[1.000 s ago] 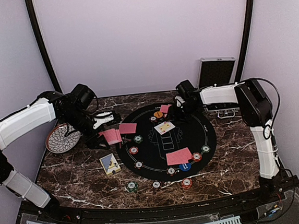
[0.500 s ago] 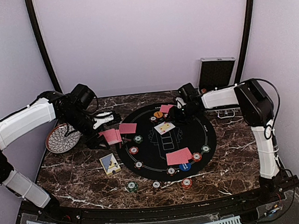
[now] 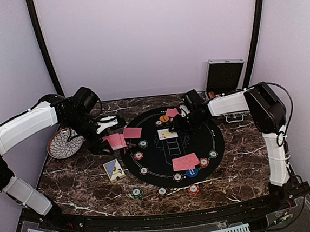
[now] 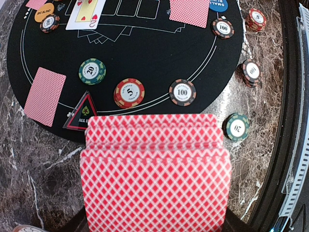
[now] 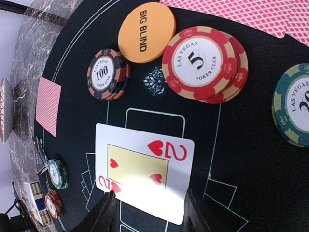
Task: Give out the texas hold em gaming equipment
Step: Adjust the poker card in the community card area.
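Red-backed deck (image 4: 154, 183) sits clamped in the left gripper (image 3: 107, 141); the right gripper (image 5: 149, 215) straddles the two of hearts (image 5: 142, 169), fingers (image 5: 107, 215) apart. Squeezing could buckle or skid it.

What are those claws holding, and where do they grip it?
Left claw clamps the deck by its near edge. Right claw straddles the two of hearts; grip unclear.

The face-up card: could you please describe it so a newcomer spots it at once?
Find the round black mat on the marble table. In its far half lies the face-up card, a two of hearts; neighbouring cards show red backs.
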{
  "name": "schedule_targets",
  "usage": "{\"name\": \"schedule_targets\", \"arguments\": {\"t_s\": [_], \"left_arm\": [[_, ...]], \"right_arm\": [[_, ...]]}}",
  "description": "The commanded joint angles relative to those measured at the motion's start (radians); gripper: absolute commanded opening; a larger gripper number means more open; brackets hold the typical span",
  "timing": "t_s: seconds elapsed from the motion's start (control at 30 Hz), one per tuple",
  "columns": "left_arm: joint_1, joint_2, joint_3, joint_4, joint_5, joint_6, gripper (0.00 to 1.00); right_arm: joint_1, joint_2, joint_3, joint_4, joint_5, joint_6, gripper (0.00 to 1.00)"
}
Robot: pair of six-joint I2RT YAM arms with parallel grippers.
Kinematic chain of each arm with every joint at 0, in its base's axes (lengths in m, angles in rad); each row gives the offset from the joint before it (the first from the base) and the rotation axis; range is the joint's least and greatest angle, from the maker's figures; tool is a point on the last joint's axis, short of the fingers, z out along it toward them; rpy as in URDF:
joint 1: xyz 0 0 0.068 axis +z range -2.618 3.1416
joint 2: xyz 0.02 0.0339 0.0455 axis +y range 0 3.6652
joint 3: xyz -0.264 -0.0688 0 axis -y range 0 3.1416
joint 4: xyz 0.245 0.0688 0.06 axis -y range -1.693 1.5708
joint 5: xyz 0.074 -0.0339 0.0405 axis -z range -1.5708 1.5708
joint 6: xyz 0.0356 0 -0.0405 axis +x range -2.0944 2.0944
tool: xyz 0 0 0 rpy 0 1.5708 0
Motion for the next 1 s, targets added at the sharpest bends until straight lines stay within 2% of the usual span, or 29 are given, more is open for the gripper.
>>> {"name": "schedule_targets", "arguments": {"t_s": [0.0, 0.23, 0.4, 0.63, 0.97], "left_arm": [[0.005, -0.025, 0.023, -0.017, 0.024, 0.004, 0.00], [0.005, -0.026, 0.023, -0.018, 0.017, 0.008, 0.00], [0.005, -0.022, 0.028, -0.019, 0.021, 0.009, 0.00], [0.005, -0.023, 0.024, -0.021, 0.021, 0.007, 0.00], [0.006, -0.023, 0.029, -0.023, 0.024, 0.009, 0.00]], "right_arm": [[0.014, -0.047, -0.001, -0.077, 0.052, -0.009, 0.49], [0.031, -0.159, -0.059, -0.072, 0.073, -0.003, 0.45], [0.066, -0.181, -0.121, -0.009, -0.007, 0.038, 0.39], [0.133, -0.063, -0.051, 0.003, -0.053, 0.063, 0.34], [0.135, 0.067, 0.078, -0.033, -0.013, 0.056, 0.32]]}}
